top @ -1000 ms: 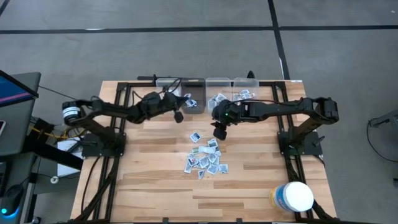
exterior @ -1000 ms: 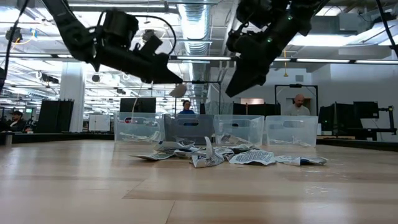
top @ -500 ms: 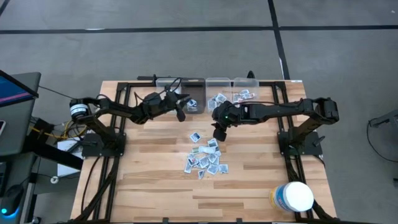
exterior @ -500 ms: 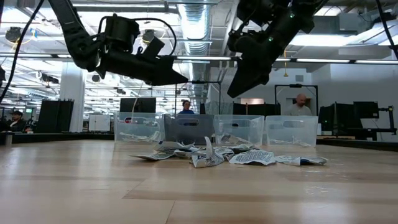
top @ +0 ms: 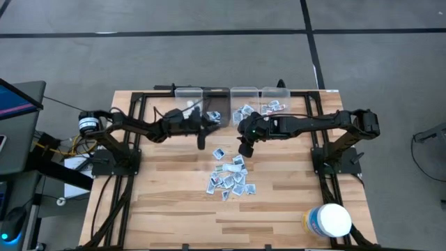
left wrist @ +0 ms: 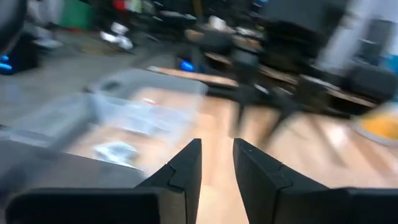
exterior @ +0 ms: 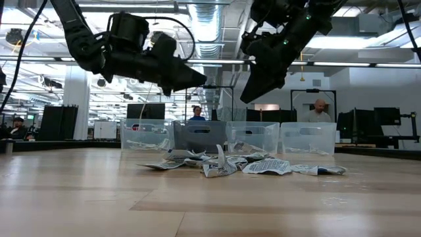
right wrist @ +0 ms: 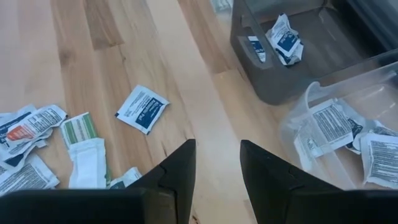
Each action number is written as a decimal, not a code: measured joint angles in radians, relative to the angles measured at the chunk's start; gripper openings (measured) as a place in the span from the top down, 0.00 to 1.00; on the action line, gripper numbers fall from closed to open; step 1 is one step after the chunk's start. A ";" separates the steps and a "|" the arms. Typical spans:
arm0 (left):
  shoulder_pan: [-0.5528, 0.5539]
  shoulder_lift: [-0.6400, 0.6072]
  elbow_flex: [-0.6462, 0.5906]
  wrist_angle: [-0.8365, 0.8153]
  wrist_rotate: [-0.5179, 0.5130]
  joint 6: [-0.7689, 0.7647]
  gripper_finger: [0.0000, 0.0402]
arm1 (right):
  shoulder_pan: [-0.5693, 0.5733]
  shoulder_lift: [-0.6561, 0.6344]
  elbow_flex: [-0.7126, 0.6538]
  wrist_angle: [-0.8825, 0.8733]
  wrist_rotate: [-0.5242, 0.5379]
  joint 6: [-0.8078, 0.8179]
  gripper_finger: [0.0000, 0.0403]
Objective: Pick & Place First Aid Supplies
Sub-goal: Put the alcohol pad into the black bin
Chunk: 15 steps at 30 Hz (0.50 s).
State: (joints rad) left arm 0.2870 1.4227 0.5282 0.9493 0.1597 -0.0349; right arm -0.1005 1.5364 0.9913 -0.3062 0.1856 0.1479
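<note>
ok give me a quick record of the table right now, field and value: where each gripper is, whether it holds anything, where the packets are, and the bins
left gripper: in the air near the bins, fingers apart, nothing between them
right gripper: in the air over the far edge of the packet pile, fingers apart, empty
loose packets: scattered pile mid-table, one blue-printed packet lying apart from it
bins: row of clear bins at the far edge, several already holding packets
tub: white, near right corner, away from the pile
</note>
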 joint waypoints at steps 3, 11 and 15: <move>-0.037 0.000 0.000 -0.068 0.083 0.018 0.78 | 0.000 0.000 0.000 0.000 0.000 -0.021 0.70; -0.114 0.000 0.000 -0.271 0.089 0.060 0.78 | 0.000 0.000 0.000 0.003 0.000 -0.065 0.70; -0.142 0.000 0.000 -0.272 0.060 0.104 0.72 | 0.001 0.000 0.000 0.005 0.000 -0.069 0.70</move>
State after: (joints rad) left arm 0.1453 1.4223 0.5282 0.6774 0.2198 0.0689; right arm -0.0992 1.5364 0.9913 -0.3016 0.1852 0.0789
